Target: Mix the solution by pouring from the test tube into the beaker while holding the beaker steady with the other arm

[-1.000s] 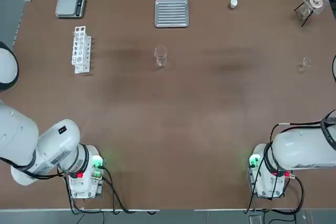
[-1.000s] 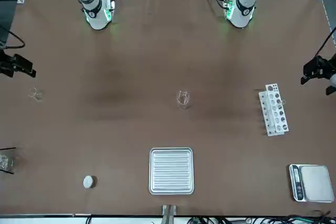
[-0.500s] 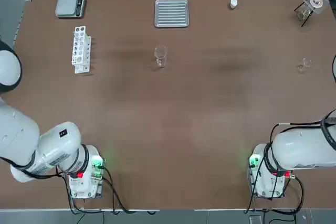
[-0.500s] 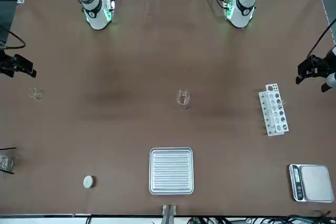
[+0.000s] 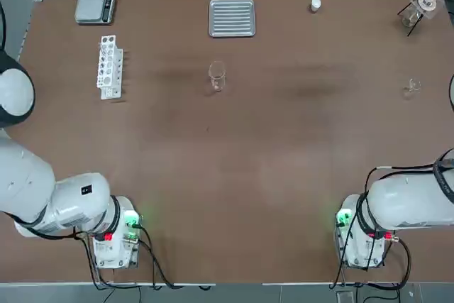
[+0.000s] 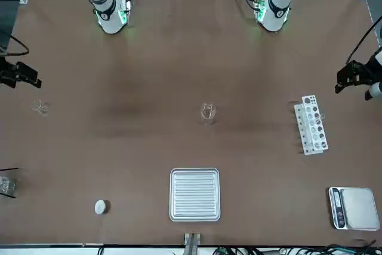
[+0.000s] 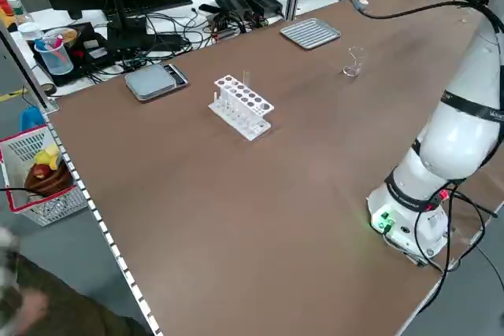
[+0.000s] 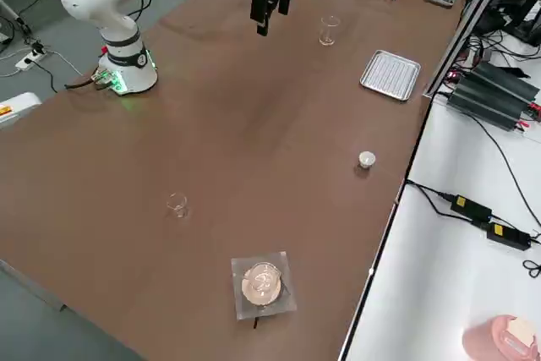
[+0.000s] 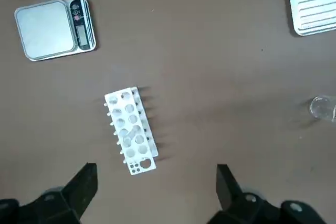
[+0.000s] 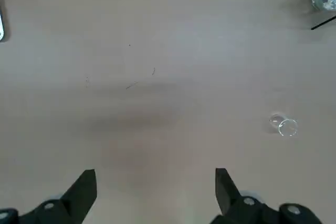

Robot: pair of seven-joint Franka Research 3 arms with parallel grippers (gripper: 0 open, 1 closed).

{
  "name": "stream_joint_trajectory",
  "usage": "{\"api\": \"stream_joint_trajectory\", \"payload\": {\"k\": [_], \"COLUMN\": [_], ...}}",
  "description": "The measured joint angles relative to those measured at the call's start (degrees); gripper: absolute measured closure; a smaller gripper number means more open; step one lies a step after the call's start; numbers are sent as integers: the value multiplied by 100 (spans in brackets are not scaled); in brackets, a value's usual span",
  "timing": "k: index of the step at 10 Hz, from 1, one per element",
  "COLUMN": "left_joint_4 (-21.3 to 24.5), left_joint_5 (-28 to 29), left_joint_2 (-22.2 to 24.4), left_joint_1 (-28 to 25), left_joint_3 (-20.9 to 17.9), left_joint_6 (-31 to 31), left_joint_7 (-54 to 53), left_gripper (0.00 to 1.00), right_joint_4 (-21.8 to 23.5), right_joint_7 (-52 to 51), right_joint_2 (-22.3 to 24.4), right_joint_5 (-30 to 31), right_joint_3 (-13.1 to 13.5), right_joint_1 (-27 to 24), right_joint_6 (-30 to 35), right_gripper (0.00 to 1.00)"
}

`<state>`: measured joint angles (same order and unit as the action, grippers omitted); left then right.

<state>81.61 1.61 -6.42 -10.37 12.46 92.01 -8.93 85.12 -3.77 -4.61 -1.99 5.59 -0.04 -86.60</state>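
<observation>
Top view: the beaker (image 5: 216, 76) stands upright near the middle of the table (image 5: 234, 175), well apart from the white test tube rack (image 5: 109, 66) toward the robot's left. A scale (image 5: 94, 8), a ridged metal tray (image 5: 232, 17) and a small white cap (image 5: 316, 5) lie along the far edge; a small glass dish (image 5: 411, 88) sits toward the right edge. Neither gripper shows here.

Front view: the left gripper (image 6: 351, 76) hangs at the table's edge near the rack (image 6: 311, 125); the right gripper (image 6: 18, 74) hangs at the opposite edge near the small dish (image 6: 40, 107). Both are well apart from the beaker (image 6: 207, 112).

Left side view: a clear tube (image 7: 246, 79) stands in the rack (image 7: 241, 105); whether it holds liquid cannot be told.

Right side view: the right gripper (image 8: 269, 2) hangs above the table, nothing between its fingers.

Left wrist view: the left gripper (image 9: 156, 190) is spread wide and empty, above the rack (image 9: 130, 129), with the beaker (image 9: 321, 107) off to one side.

Right wrist view: the right gripper (image 10: 155, 192) is likewise spread and empty over bare table.

Judgement: no tube is held and the beaker is unsteadied; this arrangement fits both a stage preceding the pour and one following the tube's return to the rack.
</observation>
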Motion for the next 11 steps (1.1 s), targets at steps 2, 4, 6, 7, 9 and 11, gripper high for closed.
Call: {"api": "stream_joint_trajectory", "payload": {"k": [2,4,6,7,9,11], "left_joint_4": [-1,0,0,0,0,0], "left_joint_5": [0,-26,-55,-55,-55,-55], "left_joint_2": [31,31,31,31,31,31], "left_joint_1": [436,850,860,859,873,878], "left_joint_3": [-490,-1076,-1182,-1194,-1196,-1201], "left_joint_6": [-6,-9,-10,-12,-13,-13], "left_joint_7": [90,133,133,134,139,143], "left_gripper": [0,0,0,0,0,0], "right_joint_4": [2,3,4,6,10,11], "right_joint_7": [0,0,0,0,0,0], "right_joint_2": [1,1,2,2,2,3], "right_joint_5": [0,1,1,1,2,3], "right_joint_3": [1,1,2,2,4,8], "right_joint_1": [0,0,0,0,-1,-5], "right_joint_6": [0,0,0,0,0,0], "right_gripper": [0,0,0,0,0,0]}}
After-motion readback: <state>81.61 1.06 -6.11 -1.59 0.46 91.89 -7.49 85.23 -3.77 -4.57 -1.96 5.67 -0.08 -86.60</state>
